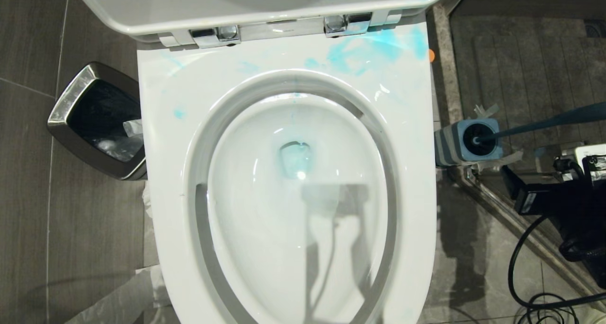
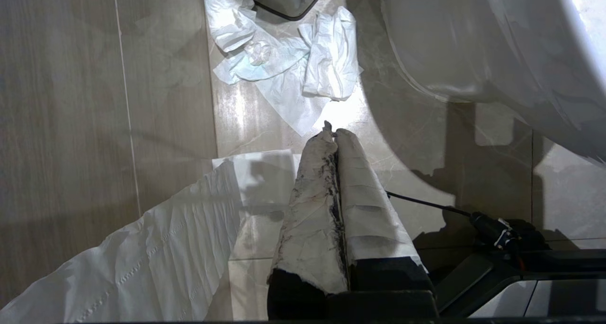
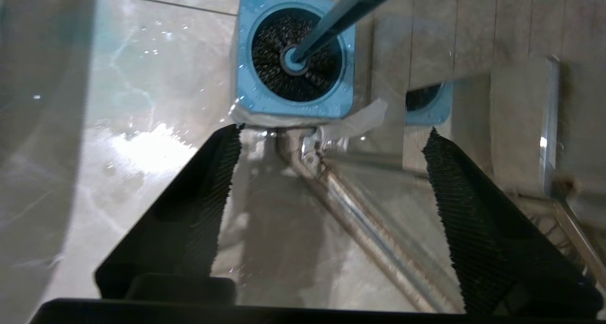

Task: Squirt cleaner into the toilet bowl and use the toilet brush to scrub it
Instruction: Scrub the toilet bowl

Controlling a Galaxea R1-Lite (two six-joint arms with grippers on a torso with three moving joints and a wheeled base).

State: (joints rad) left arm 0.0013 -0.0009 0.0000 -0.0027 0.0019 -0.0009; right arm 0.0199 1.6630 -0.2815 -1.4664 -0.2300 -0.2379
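The right tool (image 3: 331, 139) stands apart near the toilet brush (image 3: 296, 58) in its holder (image 3: 246, 54); the left tool (image 2: 334, 134) is together.

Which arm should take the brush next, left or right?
Right. Its hand is open, just short of the blue square holder with the dark-handled toilet brush standing in it. The left hand is shut, low over the floor tiles and crumpled white paper.

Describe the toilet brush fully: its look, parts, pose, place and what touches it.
The toilet brush has dark bristles and a slim dark-teal handle fixed in a blue hub. Its head sits inside a square blue holder on the floor right of the toilet, handle leaning out. Nothing grips it; the open right claw hangs nearby.
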